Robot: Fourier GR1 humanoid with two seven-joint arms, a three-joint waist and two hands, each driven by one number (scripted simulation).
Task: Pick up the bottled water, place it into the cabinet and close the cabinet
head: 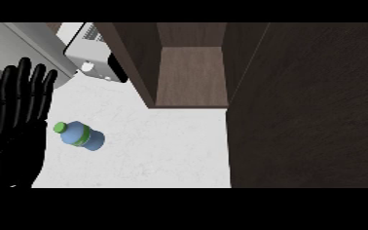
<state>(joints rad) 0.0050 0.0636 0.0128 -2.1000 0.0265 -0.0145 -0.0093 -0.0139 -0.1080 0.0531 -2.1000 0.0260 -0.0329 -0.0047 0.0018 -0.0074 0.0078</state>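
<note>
The left hand is black all over, its fingers glossy with faint grey highlights along their lengths. Just beside the fingers, toward the lower right of them, the bottled water has a pale blue body, a bright green cap and a green band round its middle. The bench beneath it is white with a faint grey marbled speckle. Above the fingertips sits a white appliance with a black front panel and a grey ribbed patch on top. Well to the right of the fingers, the cabinet is dark brown with a fine wood grain, its inner shelf a lighter brown; its door is a darker brown still.
</note>
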